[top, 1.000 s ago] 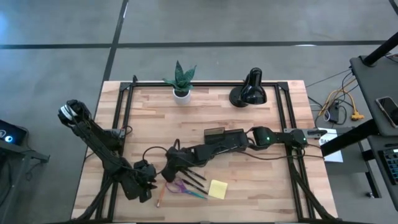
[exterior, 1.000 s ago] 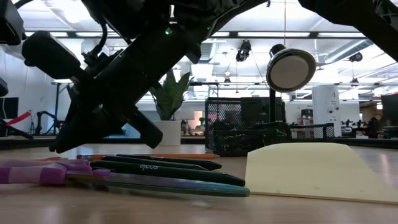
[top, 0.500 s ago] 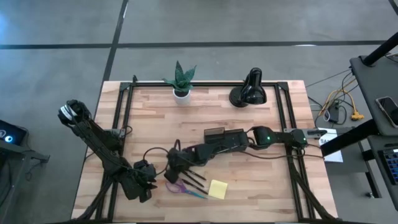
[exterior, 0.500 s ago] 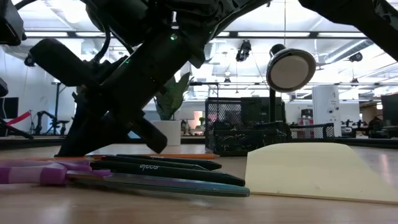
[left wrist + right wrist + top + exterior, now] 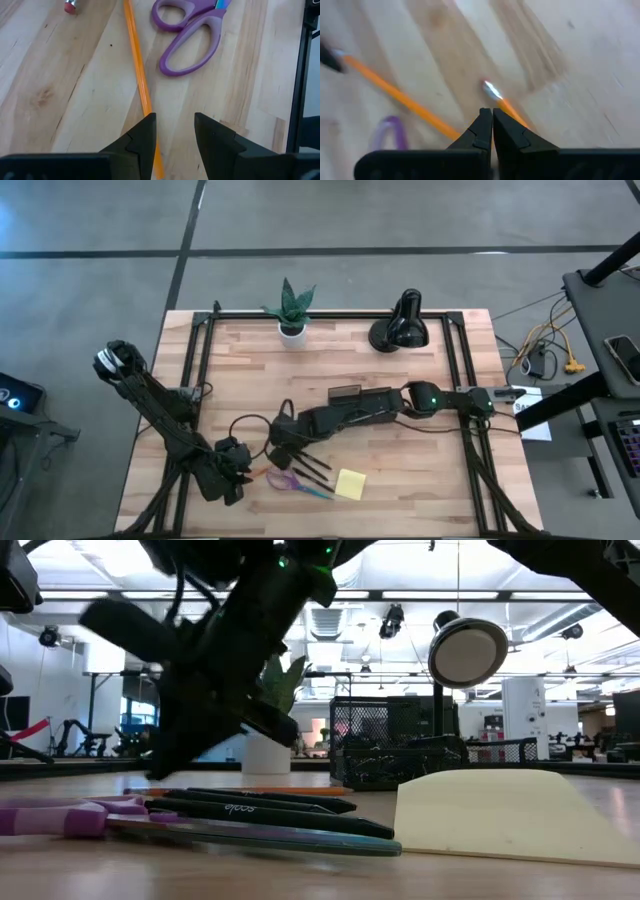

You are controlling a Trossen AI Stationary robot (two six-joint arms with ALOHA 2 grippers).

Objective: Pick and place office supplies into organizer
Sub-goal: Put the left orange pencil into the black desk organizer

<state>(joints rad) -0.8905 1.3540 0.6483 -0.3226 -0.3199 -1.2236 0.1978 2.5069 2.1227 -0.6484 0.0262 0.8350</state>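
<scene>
Near the worktop (image 5: 420, 470) front edge | right end effector (image 5: 492, 131) clenched on an orange pencil (image 5: 506, 106), raised above the purple-handled scissors (image 5: 290, 479) and black pens (image 5: 265, 812) | left end effector (image 5: 173, 131) released, astride another pencil (image 5: 139, 75) | organizer (image 5: 358, 397) mid-worktop.

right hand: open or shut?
Shut on an orange pencil. In the right wrist view the right hand's fingers meet with no gap, the pencil emerging from their tips.
</scene>
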